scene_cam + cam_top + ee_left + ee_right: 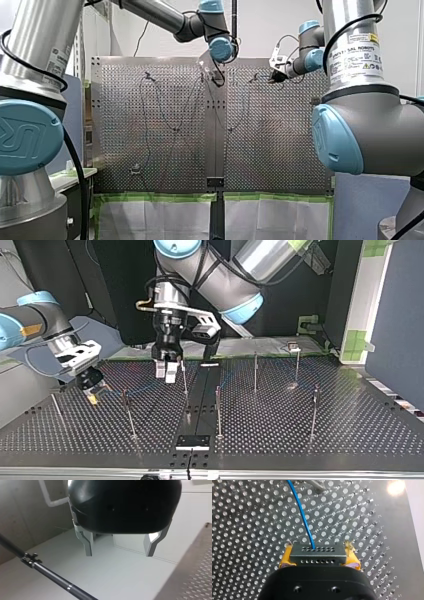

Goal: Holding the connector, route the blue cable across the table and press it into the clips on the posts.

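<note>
Cable (305,520) blue; connector (317,555) dark grey; right claw (318,548) pads (285,559) yellow; table (249,525) silver, perforated.

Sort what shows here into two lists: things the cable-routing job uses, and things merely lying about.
Job: blue cable; connector; my right gripper, clamped on it; clip posts; perforated table.
Bystanders: my left gripper, open, empty; black plate; green tape.

In the front view the perforated table (280,145) is giving off a streaked sheen; in the top view it is reading dark against a black backdrop (100,280). A bright glare spot (396,487) is burning out one corner of the table in the right wrist view, while the connector (317,554) is lying evenly lit. The housing of the left gripper (119,555) is standing in silhouette against pale walls (195,517).
</note>
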Robot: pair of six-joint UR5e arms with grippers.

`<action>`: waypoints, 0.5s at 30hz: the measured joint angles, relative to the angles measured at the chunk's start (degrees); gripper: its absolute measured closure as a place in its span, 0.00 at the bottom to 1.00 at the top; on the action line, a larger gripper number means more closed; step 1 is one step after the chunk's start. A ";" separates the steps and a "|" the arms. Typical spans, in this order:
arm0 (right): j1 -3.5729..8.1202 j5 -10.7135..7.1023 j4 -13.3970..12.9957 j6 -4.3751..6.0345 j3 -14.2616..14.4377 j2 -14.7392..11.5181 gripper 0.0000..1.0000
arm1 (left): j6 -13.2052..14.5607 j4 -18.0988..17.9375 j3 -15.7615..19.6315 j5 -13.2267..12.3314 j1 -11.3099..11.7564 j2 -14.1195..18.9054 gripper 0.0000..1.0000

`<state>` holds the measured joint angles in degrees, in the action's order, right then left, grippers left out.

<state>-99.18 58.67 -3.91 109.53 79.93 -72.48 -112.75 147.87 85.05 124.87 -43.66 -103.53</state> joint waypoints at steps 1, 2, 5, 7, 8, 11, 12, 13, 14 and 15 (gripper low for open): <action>0.02 0.05 0.00 0.00 0.00 0.00 1.00 | 0.20 -0.49 0.47 -0.02 -0.02 -0.42 0.00; 0.03 0.07 0.00 0.00 0.00 0.00 1.00 | 0.34 -0.97 0.93 0.01 -0.03 -0.86 0.00; -0.02 0.12 0.02 0.00 -0.01 0.00 1.00 | 0.51 -2.57 2.53 0.07 -0.10 -2.40 0.00; -0.05 0.13 0.01 0.00 -0.01 0.00 1.00 | 0.35 -3.74 3.74 0.11 -0.12 -3.58 0.00; -0.06 0.13 0.01 0.00 0.00 0.00 1.00 | 0.17 -4.28 4.24 0.12 -0.11 -4.09 0.00; -0.08 0.13 0.02 0.00 0.00 0.00 1.00 | -0.54 -5.82 5.79 0.17 -0.07 -5.64 0.00; -0.11 0.14 0.03 0.00 0.00 0.00 1.00 | -0.79 -6.43 6.38 0.19 -0.07 -6.23 0.00; -0.12 0.14 0.03 0.00 0.00 0.00 1.00 | -0.97 -6.87 6.86 0.21 -0.07 -6.70 0.00; -0.12 0.14 0.03 0.00 0.00 0.00 1.00 | -1.14 -7.34 7.35 0.26 -0.07 -7.18 0.00; -0.12 0.14 0.03 0.00 0.00 0.01 1.00 | -1.34 -8.01 7.97 0.39 -0.10 -7.82 0.00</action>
<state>-99.30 58.81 -3.88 109.53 79.93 -72.48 -114.09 139.86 93.02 125.25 -43.75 -111.35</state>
